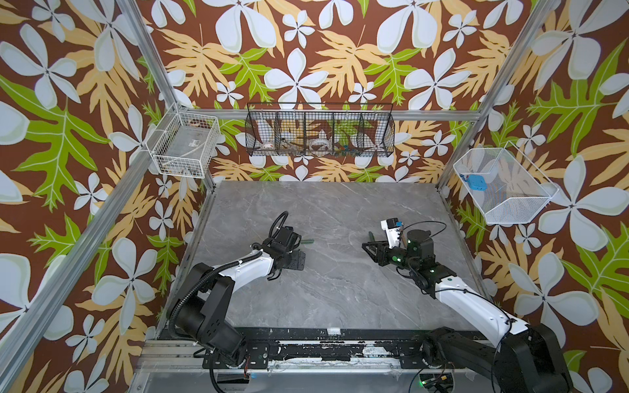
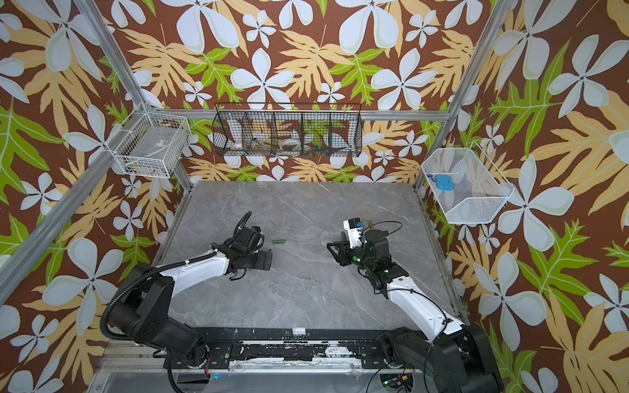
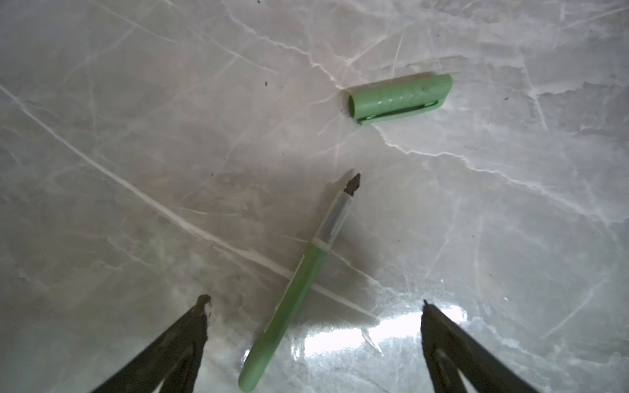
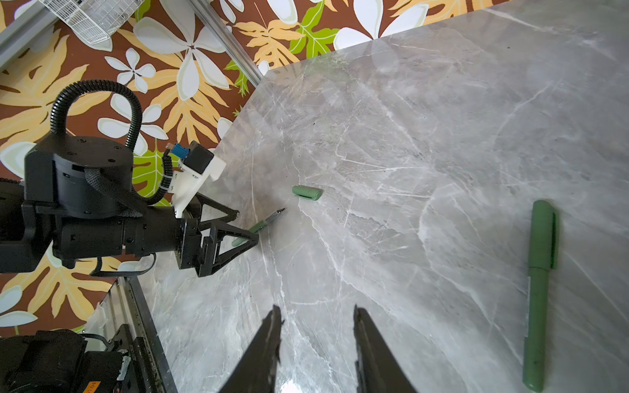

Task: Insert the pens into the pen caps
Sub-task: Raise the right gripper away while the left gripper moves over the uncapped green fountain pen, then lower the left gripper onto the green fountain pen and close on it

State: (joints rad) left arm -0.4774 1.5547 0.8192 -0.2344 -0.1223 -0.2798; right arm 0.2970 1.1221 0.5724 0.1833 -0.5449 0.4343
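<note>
My left gripper (image 3: 315,301) is spread wide and empty, low over the table (image 3: 136,136). An uncapped green pen (image 3: 300,282) lies flat in the gap between my two left fingers. Its rear end points back toward my wrist and its dark tip points out ahead of the fingertips. The pen's green cap (image 3: 400,98) lies on its side further out, apart from the pen and off to one side of the line the tip points along, so I judge this pair not yet joined. My right gripper (image 4: 317,309) is only narrowly parted and holds nothing; bare table shows between its fingers. Well off to one side of those fingers lies a capped green pen (image 4: 539,289) with its cap seated on the barrel, so I count that one as done. In both top views I can make out the loose cap just beyond my left fingers, and part of an orange-brown, pen-like thing behind my right gripper, but no blue pens or caps anywhere on the table, so I cannot tell how those stand. From what I can see, one pen is finished and at least this green one is left.
</note>
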